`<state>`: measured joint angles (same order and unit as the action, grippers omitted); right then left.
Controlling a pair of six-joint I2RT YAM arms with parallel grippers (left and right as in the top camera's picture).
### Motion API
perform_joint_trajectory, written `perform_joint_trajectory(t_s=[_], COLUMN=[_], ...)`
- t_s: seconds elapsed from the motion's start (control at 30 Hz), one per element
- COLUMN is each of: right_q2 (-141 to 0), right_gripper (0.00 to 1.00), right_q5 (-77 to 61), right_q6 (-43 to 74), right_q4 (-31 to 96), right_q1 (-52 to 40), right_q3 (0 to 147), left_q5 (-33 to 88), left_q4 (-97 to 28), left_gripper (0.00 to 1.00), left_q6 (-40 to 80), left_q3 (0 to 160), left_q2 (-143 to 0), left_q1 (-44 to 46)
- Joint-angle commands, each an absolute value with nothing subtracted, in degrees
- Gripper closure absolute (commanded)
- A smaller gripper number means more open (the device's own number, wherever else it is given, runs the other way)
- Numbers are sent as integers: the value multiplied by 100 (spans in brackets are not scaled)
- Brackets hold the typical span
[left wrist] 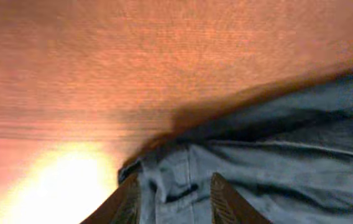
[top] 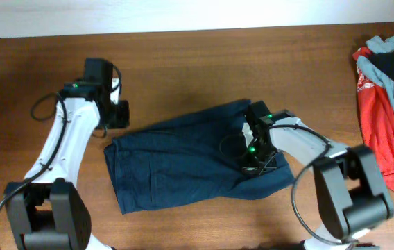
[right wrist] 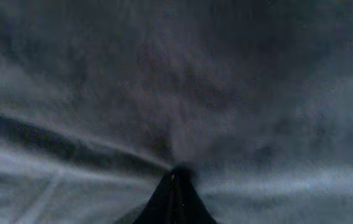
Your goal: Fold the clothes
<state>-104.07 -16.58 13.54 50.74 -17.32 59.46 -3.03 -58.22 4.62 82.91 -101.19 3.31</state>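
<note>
Navy clothes lie spread flat mid-worktop. Our right hand is down on their right end, fingers pinched together on the cloth (creases run straight into the tip). Our left hand is at the upper-left corner, fingers apart, above the cloth. A red-and-grey pile sits far right.

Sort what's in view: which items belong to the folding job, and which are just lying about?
Job: navy shorts, mid-table; left gripper at their corner; right gripper on their right side.
Lying about: red garment and grey-blue garment, heaped at the right edge of the table.
</note>
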Motion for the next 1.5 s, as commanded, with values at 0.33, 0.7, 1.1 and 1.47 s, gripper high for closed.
perform_joint_trajectory(t_s=[0.33,0.7,1.1,1.47], right_q2=[-9592,-10700,-10219,-8191], right_gripper=[80,83,75,64], right_q5=[-2327,-401,-1796,-1887], right_q6=[-213,1317,1592,1372], right_q4=[4056,2943,3304,3824], right_q1=[-1922,-1374,-336,-336], right_q3=[5894,5894,5896,5896], left_q5=[163,45,1684,2080], left_q4=[-7183,-7885,-5848,-4235], left_gripper=[70,50,31,13], left_q6=[1540,1761,1756,2377], left_q3=[8785,7804,5166,3548], left_q2=[-9183,-7848,-7712,-7717], left_q1=[-242,-242,-242,-242])
